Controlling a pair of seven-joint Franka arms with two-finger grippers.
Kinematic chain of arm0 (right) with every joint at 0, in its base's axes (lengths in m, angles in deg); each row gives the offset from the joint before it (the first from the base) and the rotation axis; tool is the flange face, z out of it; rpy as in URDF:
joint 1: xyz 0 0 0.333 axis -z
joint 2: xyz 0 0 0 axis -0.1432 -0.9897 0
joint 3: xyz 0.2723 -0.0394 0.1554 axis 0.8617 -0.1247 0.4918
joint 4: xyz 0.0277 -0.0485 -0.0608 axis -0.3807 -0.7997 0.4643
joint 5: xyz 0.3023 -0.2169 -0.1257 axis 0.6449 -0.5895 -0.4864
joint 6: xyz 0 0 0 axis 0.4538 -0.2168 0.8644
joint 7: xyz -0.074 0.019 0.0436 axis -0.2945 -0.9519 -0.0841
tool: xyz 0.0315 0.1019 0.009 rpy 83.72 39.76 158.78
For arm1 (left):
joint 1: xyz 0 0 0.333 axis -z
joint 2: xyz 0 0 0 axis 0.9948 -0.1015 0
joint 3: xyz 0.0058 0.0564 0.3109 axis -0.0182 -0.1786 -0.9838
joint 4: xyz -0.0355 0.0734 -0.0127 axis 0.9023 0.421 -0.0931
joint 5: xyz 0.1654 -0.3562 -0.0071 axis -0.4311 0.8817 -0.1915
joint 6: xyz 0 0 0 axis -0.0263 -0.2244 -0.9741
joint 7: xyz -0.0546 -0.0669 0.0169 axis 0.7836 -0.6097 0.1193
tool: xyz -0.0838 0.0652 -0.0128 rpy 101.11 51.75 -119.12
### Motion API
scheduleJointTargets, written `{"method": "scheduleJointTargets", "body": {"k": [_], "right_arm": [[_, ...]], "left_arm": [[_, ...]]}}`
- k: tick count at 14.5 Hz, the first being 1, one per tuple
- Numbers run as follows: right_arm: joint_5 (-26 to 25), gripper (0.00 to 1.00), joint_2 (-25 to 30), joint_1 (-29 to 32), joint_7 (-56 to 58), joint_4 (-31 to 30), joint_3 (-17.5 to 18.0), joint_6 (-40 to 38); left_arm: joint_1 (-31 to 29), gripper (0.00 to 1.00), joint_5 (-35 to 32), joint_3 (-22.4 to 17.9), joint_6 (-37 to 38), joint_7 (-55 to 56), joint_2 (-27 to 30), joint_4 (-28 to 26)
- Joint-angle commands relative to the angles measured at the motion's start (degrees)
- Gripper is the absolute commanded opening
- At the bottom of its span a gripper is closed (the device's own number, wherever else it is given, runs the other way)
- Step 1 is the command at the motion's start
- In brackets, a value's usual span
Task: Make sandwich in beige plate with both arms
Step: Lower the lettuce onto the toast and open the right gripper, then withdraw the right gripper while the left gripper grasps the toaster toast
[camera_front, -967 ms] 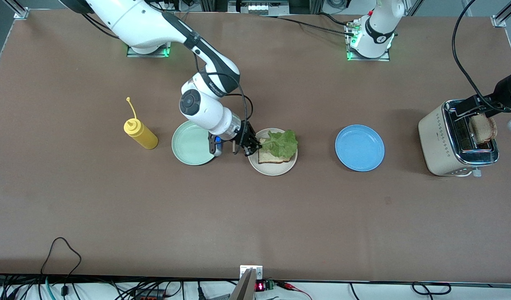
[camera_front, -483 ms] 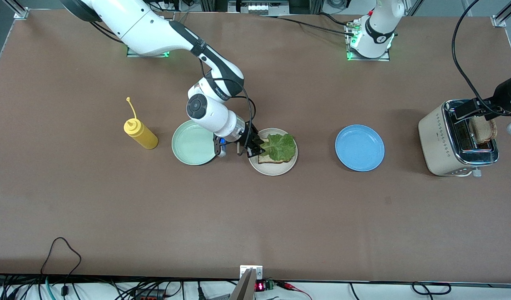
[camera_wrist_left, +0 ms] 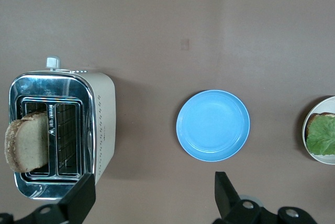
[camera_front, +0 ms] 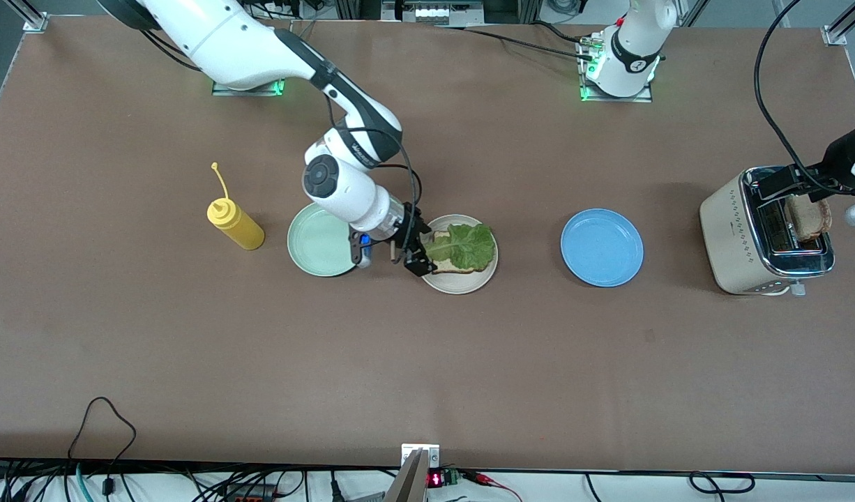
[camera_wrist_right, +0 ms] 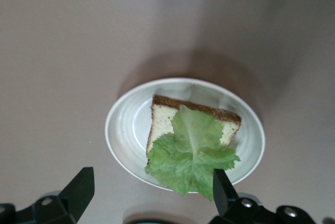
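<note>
Front view shows us the right end effector (camera_front: 419, 252) at the frame's centre, fingers spread apart and holding nothing, low over the rim of the beige plate (camera_front: 462, 284) on the side toward the mint green plate (camera_front: 317, 242). In the right wrist view we see its two fingers (camera_wrist_right: 78, 191) wide apart at the bottom of the frame, with the beige plate (camera_wrist_right: 125, 130) between them farther up. On that plate lies one bread slice (camera_front: 455, 263) with a lettuce leaf (camera_front: 467, 245) flat on top; we see no second slice over it.

Outward from there, the mint green plate sits just beside the beige plate toward the right arm's end of the counter (camera_front: 427, 362), partly covered by the wrist. A yellow squeeze bottle (camera_front: 235, 222) stands near it, closer to the frame's left edge. The blue plate (camera_front: 602, 247) lies right of centre, well apart from the beige plate.

At the right edge, the left end effector (camera_front: 821, 183) hangs over the toaster (camera_front: 731, 233), fingers spread and empty. In the left wrist view its fingers (camera_wrist_left: 81, 198) stand wide apart at the bottom of the frame. A toast slice (camera_wrist_left: 26, 141) stands in one slot of the toaster (camera_wrist_left: 102, 124), at lower left.
</note>
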Motion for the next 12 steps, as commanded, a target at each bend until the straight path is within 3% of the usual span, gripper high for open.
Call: {"method": "scheduleJointTargets", "body": {"k": [1, 7, 12], "right_arm": [[0.2, 1.00, 7.5, 4.3, 4.9, -1.4, 0.2, -10.6], [0.7, 1.00, 21.0, 15.1, 21.9, -5.1, 0.2, -29.7], [0.7, 1.00, 28.7, 25.4, 43.4, -6.7, 0.1, -44.9]], "left_arm": [[0.4, 1.00, -1.1, 0.1, 0.9, -0.3, -1.5, 1.8], [-0.6, 1.00, -4.5, -0.4, 0.9, -0.5, -4.5, 1.8], [-9.4, 1.00, -6.6, -1.0, 0.2, -7.7, -10.5, 2.7]]}}
